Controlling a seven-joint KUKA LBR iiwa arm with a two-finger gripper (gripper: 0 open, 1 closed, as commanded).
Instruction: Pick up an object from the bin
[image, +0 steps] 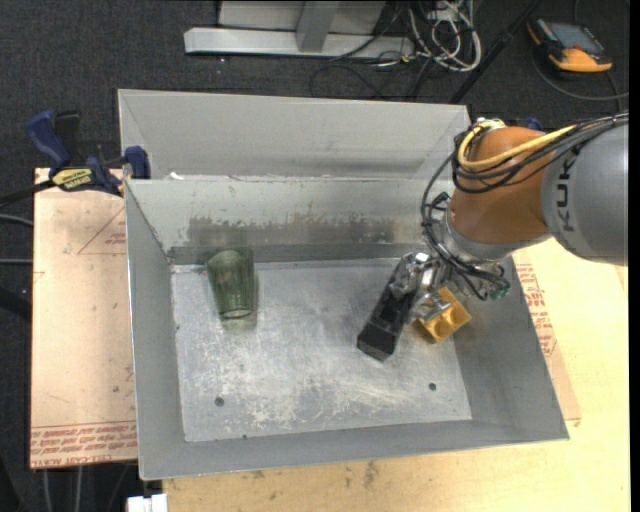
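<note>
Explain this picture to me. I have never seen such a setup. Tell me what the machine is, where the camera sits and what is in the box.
This is one picture, taken by a camera that looks down into a grey metal bin from above and a little to one side. The grey and orange machine coming in from the right is a robot arm, meant to pick something out. Its black gripper points down at the bin floor, right of the middle. Two things lie in the bin: a green glass at the back left and a small yellow block just right of the gripper. Whether it holds anything, I cannot tell.
</note>
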